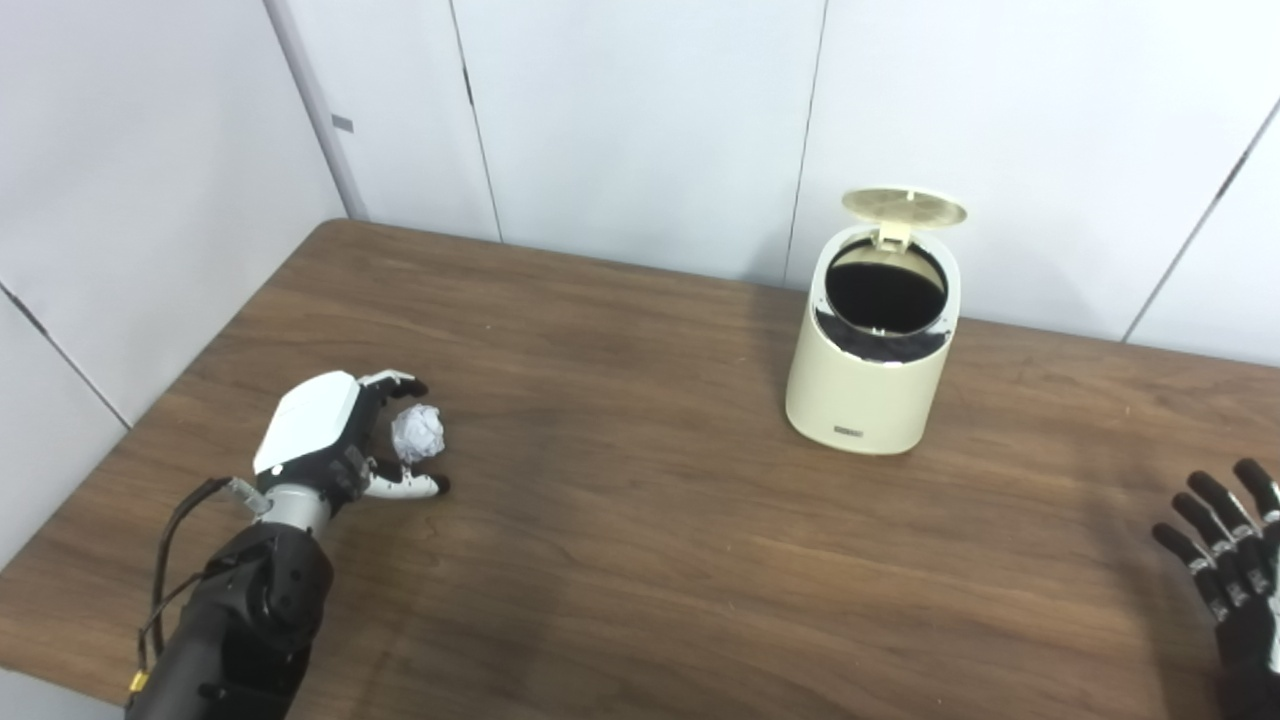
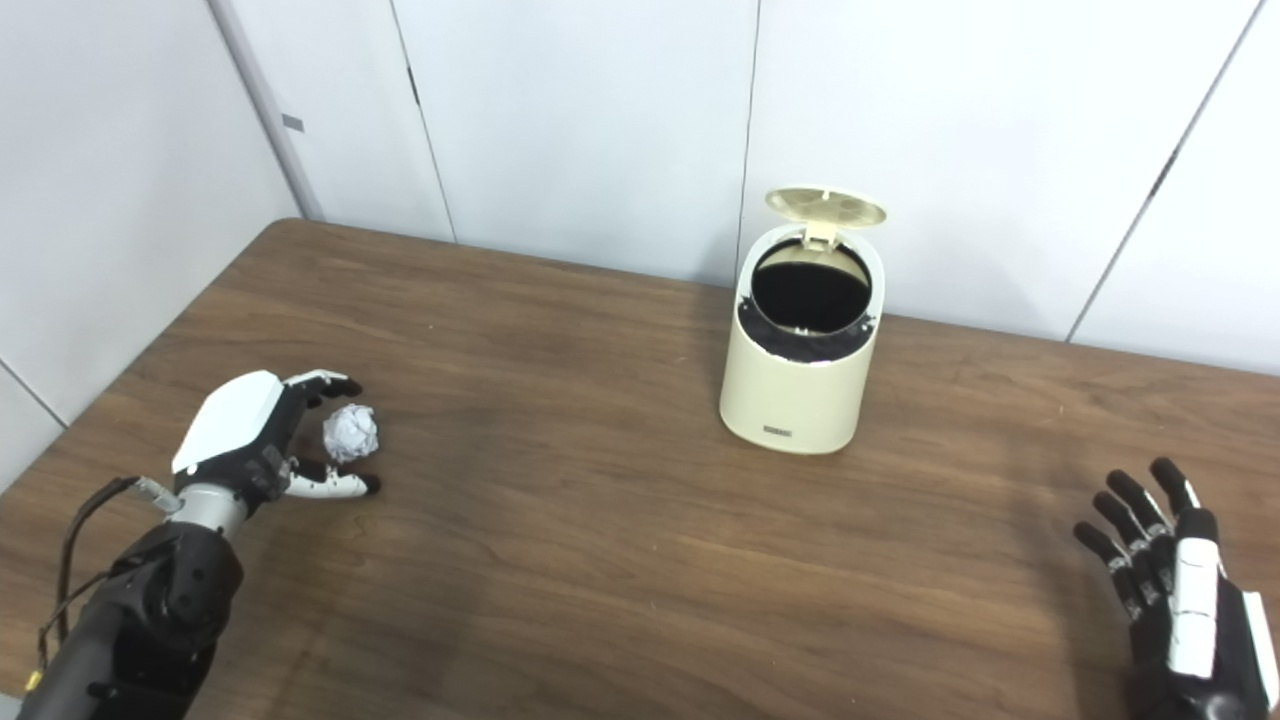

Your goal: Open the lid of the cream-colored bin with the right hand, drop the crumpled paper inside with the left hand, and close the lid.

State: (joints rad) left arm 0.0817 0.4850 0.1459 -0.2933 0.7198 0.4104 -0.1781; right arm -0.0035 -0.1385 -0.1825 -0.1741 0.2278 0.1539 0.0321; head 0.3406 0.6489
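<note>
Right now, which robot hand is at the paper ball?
The left robot hand: its fingers curl around the crumpled paper on the table. The right robot hand hangs open at the near right, far from it.

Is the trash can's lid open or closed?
Open. The lid stands tipped up behind the cream bin, and you can see straight into its dark round mouth.
</note>
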